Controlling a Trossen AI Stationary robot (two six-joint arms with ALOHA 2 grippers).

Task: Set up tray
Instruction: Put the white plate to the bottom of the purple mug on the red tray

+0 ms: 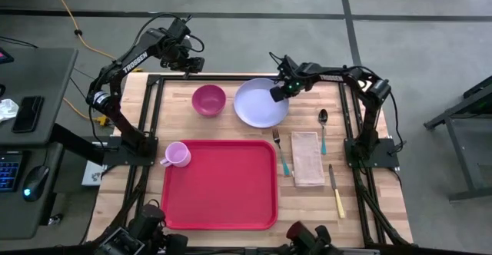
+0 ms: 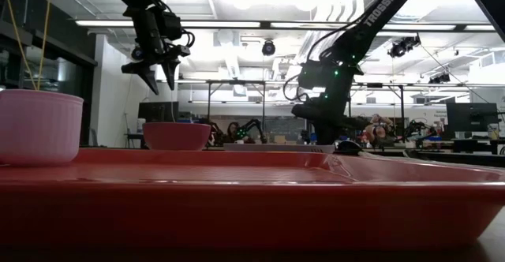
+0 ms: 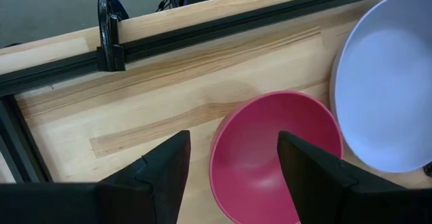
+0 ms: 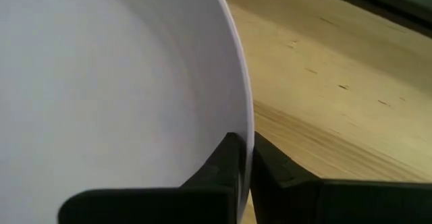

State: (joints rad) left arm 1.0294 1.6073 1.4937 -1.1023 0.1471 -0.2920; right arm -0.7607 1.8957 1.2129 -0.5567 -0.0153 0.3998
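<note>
Two fingers of the right gripper (image 4: 244, 158) pinch the plate (image 1: 260, 104) rim; the left gripper (image 1: 191, 64) hangs wide above the bowl (image 1: 208, 100). The tray (image 1: 219, 182) lies on the tabletop (image 1: 307, 216), near the plate. Such a thin grip may let the plate slip when lifted.

Plate (image 4: 121, 82) cut off by frame edges (wooden tabletop beyond).

the red tray (image 1: 223, 190) has a wide bare floor open from above, with only the pink cup (image 1: 177, 154) standing in its far-left corner. behind it the pink bowl (image 1: 208, 99) and the pale plate (image 1: 260, 103) sit near each other, the right end effector (image 1: 278, 94) clamped on the plate's rim. to the tray's right the fork (image 1: 280, 150), napkin (image 1: 307, 158), spoon (image 1: 324, 127) and knife (image 1: 337, 191) crowd the bench (image 1: 175, 109).
</note>
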